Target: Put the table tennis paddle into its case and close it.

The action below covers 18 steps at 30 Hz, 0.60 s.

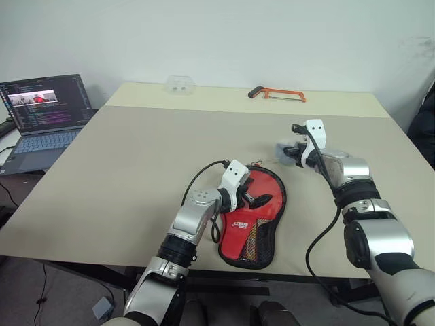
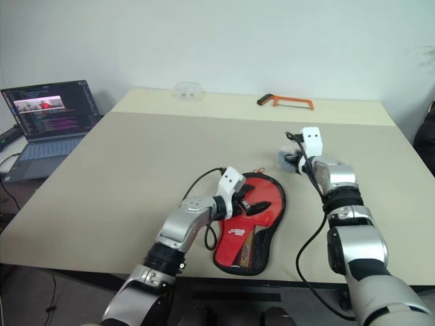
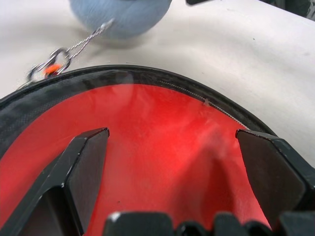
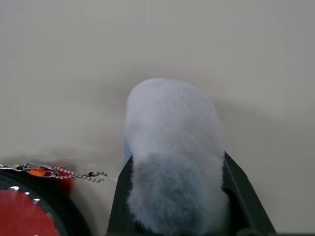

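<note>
The case lies flat near the table's front edge, red side up, with black trim and a mesh pocket at its near end. My left gripper hovers over its red round part, its jaws open with nothing between the fingers. A bead chain runs from the case's rim to a small grey-white fluffy pouch. My right gripper is shut on that pouch, just right of and beyond the case. The table tennis paddle is hidden.
An orange-framed hacksaw lies at the table's far side, with a clear plastic item to its left. An open laptop sits on a side table at the left. The beige table stretches bare to the left of the case.
</note>
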Tool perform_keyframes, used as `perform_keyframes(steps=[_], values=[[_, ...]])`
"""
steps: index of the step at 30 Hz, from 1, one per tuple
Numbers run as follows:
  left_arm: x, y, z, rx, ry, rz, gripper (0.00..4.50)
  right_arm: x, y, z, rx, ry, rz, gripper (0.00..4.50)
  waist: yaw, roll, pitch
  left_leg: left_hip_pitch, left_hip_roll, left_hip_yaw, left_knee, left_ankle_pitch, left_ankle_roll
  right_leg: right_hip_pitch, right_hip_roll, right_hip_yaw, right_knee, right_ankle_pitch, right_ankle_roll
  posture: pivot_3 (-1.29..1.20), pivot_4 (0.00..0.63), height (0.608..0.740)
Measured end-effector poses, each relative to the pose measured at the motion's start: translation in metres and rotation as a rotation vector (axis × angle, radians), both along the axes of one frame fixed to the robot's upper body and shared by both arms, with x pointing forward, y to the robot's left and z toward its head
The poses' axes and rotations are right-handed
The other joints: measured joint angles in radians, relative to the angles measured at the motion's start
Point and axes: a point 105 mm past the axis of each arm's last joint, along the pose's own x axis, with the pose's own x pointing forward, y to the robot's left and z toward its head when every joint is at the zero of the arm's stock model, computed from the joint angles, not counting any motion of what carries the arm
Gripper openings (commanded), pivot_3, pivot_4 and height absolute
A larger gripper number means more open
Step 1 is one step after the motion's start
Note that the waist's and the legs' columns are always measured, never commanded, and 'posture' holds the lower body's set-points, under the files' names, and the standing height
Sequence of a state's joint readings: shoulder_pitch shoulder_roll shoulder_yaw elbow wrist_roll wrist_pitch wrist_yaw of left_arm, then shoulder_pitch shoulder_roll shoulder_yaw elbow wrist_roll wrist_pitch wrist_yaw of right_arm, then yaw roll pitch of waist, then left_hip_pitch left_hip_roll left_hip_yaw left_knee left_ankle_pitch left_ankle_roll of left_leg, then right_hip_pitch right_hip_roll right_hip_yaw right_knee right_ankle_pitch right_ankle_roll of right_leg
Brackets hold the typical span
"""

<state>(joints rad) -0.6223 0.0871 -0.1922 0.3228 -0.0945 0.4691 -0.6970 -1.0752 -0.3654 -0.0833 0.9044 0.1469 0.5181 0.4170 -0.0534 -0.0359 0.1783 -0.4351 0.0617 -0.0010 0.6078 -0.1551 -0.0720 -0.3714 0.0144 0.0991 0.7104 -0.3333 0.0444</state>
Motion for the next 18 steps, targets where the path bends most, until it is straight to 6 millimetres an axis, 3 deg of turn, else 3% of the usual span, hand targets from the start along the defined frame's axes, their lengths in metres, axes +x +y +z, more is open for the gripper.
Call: perform_keyframes(steps=[10, 14, 18], values=[[0.000, -0.001, 0.000, -0.001, 0.003, 0.000, 4.50, -0.007, -0.046, -0.004, -0.153, -0.005, -0.028, 0.51, 0.003, 0.000, 0.000, 0.000, 0.000, 0.000, 0.000, 0.000, 0.000, 0.001, 0.000, 0.000, -0.002, 0.000, 0.000, 0.00, 0.150, 0.740], [-0.001, -0.001, 0.000, 0.000, 0.002, -0.008, 4.50, -0.021, -0.076, -0.015, -0.207, 0.014, -0.041, 0.51, 0.005, 0.001, -0.001, 0.000, 0.000, 0.000, -0.002, 0.000, 0.000, 0.003, -0.001, -0.001, -0.007, 0.000, 0.001, 0.00, 0.150, 0.740], [-0.001, -0.003, 0.000, 0.015, 0.001, -0.027, 4.50, -0.046, -0.089, -0.019, -0.304, 0.019, 0.066, 0.51, 0.009, 0.004, -0.002, 0.000, 0.000, -0.001, -0.003, 0.000, 0.000, 0.004, 0.000, -0.001, -0.011, 0.000, 0.005, 0.00, 0.150, 0.740]])
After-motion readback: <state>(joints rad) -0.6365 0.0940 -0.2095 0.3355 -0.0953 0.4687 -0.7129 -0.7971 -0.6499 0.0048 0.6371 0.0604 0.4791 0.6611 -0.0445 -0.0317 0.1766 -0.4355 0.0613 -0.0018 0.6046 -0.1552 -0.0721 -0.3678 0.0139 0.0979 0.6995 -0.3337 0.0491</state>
